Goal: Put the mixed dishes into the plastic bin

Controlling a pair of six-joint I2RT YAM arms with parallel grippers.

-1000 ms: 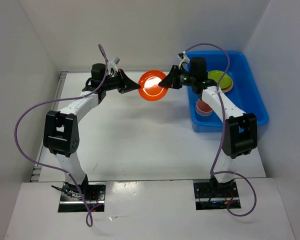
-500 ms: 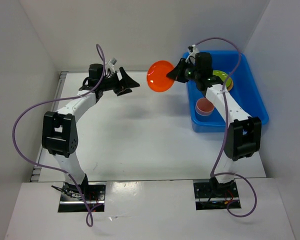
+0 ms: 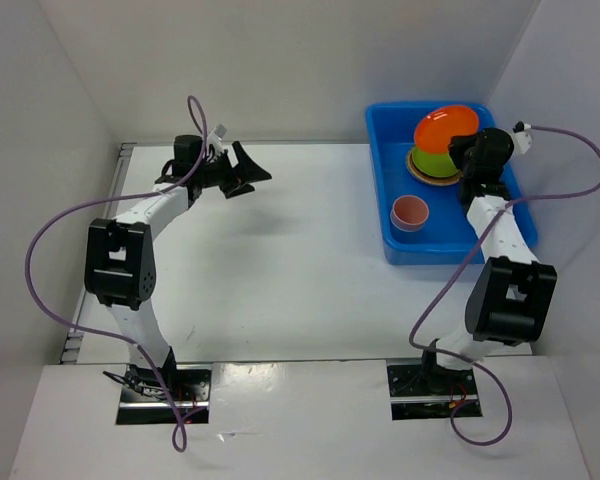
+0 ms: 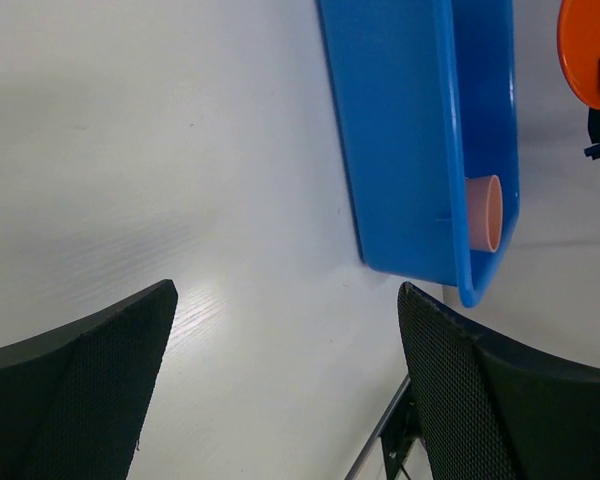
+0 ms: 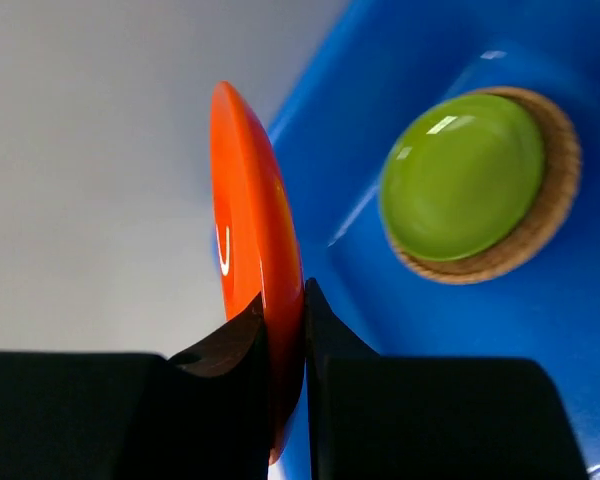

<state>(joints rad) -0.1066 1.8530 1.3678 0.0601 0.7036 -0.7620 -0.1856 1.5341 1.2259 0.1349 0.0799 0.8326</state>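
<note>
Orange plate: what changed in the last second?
The left gripper released the orange plate, opened and drew back left. The right gripper, shut on it, carried it right, over the blue bin above the green plate. Unmoved: pink cup, green plate, woven tray.

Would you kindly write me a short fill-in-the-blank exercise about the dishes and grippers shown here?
1. The right gripper is shut on the orange plate, held over the blue ____.
2. The lime green plate lies ____ the woven tray.
3. The lone cup is coloured ____.
4. The left gripper is ____ and holds nothing.
Missing words: bin; on; pink; open.
</note>
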